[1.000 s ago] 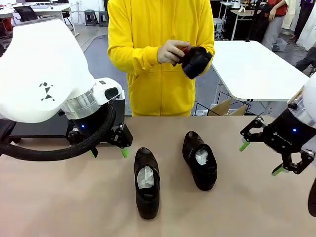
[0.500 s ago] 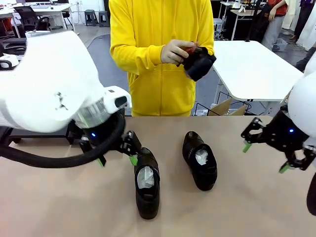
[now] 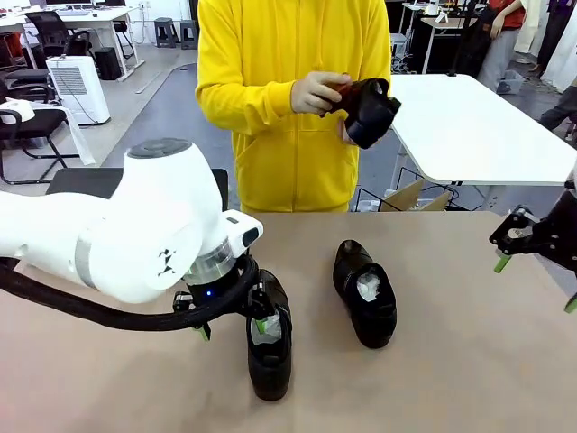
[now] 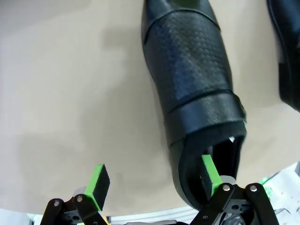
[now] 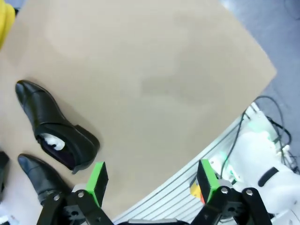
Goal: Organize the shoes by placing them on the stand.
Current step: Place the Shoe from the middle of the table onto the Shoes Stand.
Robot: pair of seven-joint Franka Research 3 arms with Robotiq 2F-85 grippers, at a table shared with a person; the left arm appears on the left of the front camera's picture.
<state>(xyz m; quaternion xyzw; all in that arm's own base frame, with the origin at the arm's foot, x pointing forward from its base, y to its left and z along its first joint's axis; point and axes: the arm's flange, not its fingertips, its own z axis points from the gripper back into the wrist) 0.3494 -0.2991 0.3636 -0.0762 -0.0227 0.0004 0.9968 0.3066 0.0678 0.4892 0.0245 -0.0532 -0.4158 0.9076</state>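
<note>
Two glossy black shoes lie on the tan table: a near one [image 3: 270, 354] and one to its right [image 3: 365, 293], both with white paper inside. My left gripper [image 3: 233, 327] is open at the near shoe's heel end. In the left wrist view one pad [image 4: 210, 175] sits over that shoe's [image 4: 192, 89] opening, the other pad [image 4: 98, 180] over bare table. My right gripper [image 3: 536, 282] hangs open at the table's right edge, holding nothing. A person holds a third shoe [image 3: 371, 110] at chest height. The black stand [image 3: 86, 180] sits behind my left arm.
A small reddish-brown brush [image 3: 341, 88] is in the person's hand against the held shoe. The right wrist view shows both table shoes [image 5: 52, 125] [image 5: 40, 180], the table's corner and a robot base [image 5: 265, 164] beyond the edge. A white table [image 3: 469, 126] stands behind.
My left arm swung right and forward, bringing its open gripper down to the near shoe's heel. My right gripper drew back toward the right edge. The person turned the held shoe.
</note>
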